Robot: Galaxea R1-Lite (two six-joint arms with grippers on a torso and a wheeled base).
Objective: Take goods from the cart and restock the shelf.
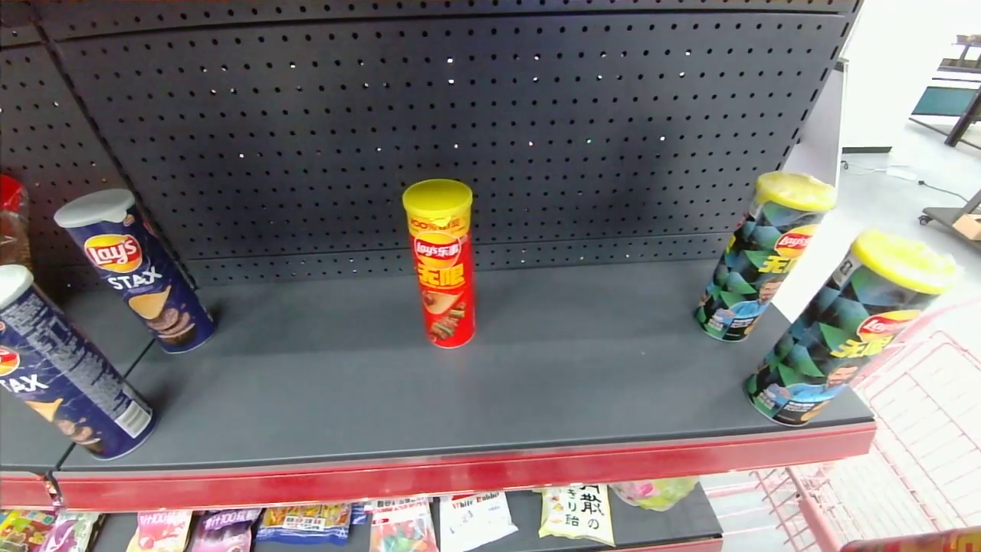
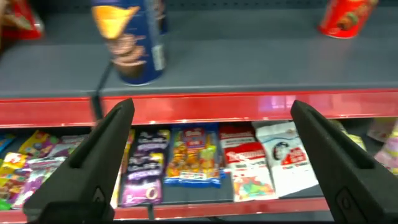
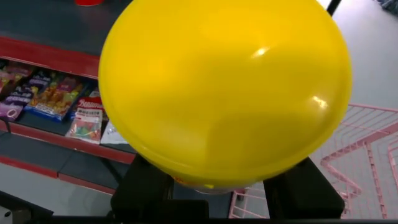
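In the right wrist view a can with a yellow lid point(image 3: 224, 87) stands between the dark fingers of my right gripper point(image 3: 221, 194), which is shut on it. It hangs off the shelf's right end, over the pink cart point(image 3: 367, 149). On the grey shelf point(image 1: 490, 399) stand a red can point(image 1: 441, 264) in the middle, two blue cans point(image 1: 134, 268) at the left and two green-patterned yellow-lidded cans point(image 1: 762, 257) at the right, one point(image 1: 847, 333) at the front corner. My left gripper point(image 2: 212, 106) is open in front of the shelf's red edge point(image 2: 205, 106), below a blue can point(image 2: 134, 43).
The lower shelf holds several snack bags point(image 1: 398, 525) point(image 2: 193, 155). A perforated back panel point(image 1: 460, 130) closes the shelf behind. The pink wire cart point(image 1: 920, 429) stands right of the shelf. Bare shelf lies either side of the red can.
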